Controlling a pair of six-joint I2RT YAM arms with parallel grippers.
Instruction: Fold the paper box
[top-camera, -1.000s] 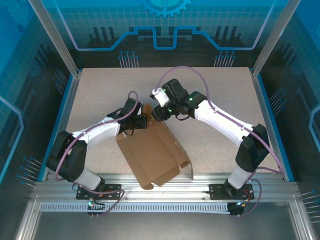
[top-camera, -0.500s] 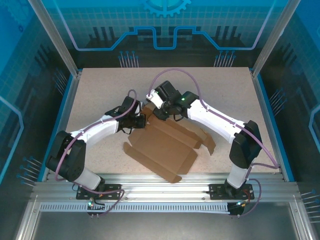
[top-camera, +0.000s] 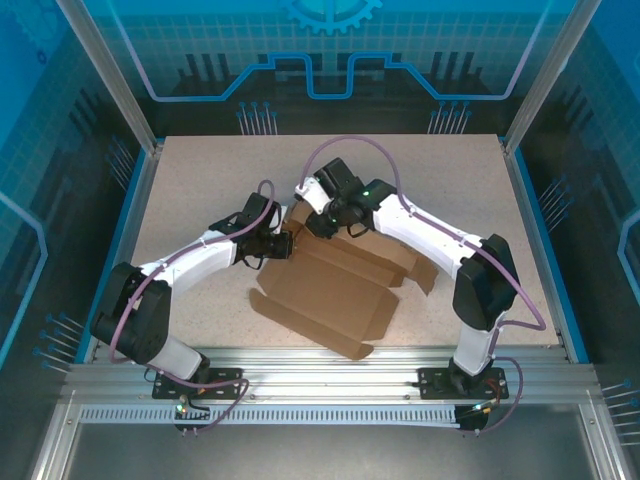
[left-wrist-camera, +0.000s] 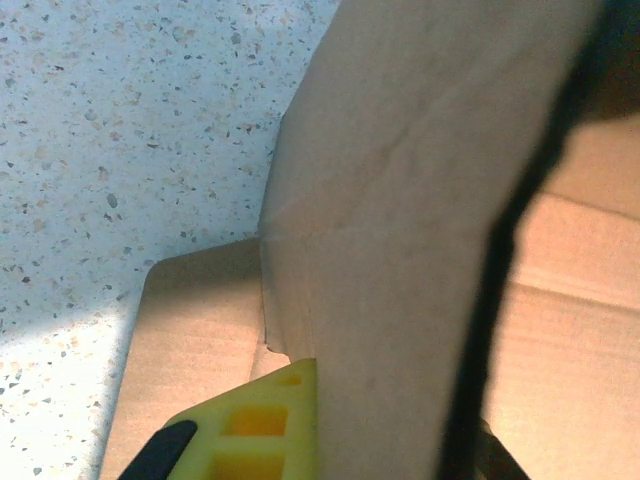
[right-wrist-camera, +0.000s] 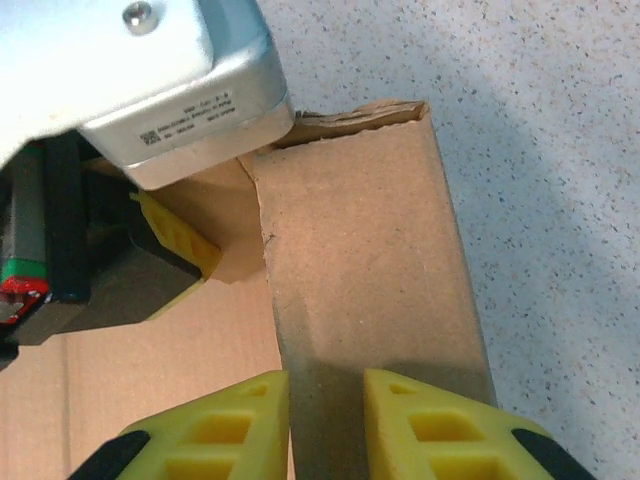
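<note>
Looking from above, the paper box (top-camera: 325, 300) lies mostly flat on the tabletop (top-camera: 200, 180) between the arms, its far corner flap raised where the left hand (top-camera: 283, 243) and right hand (top-camera: 318, 222) meet, probably so that one anchors the sheet while the other bends the crease. The left wrist view adds that the left hand is clamped tight on that upright flap, one yellow finger (left-wrist-camera: 262, 428) pressed against its face. The right wrist view shows the right hand's fingers (right-wrist-camera: 232, 425) nearly together, poised above the flap, with the left hand just beside it.
</note>
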